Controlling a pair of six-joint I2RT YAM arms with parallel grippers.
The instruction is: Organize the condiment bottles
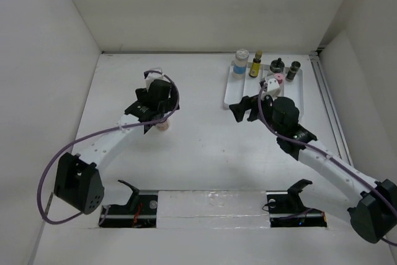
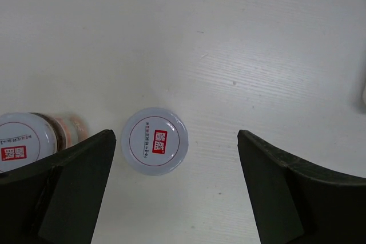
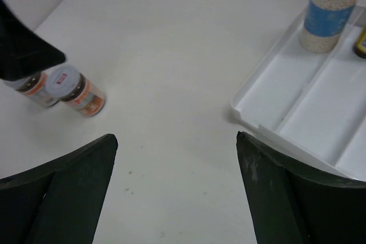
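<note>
So the divided tray (image 1: pixel 232 93) sits far right on the bench (image 1: pixel 198 153). Along its back end, left to right: a spice jar (image 1: pixel 240 63), a slim bottle (image 1: pixel 255 64), a capped jar (image 1: pixel 276 66), and a second capped jar (image 1: pixel 293 69). A lidded jar (image 1: pixel 279 80) is just in front of those. Left of centre, well apart from the tray, a round-lidded jar (image 2: pixel 154 140) and its neighbour jar (image 2: pixel 23 141) stand side by side on the bench.

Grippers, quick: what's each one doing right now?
Left gripper: open, above a white-lidded jar, not gripping it.
Right gripper: open, holding nothing.
</note>
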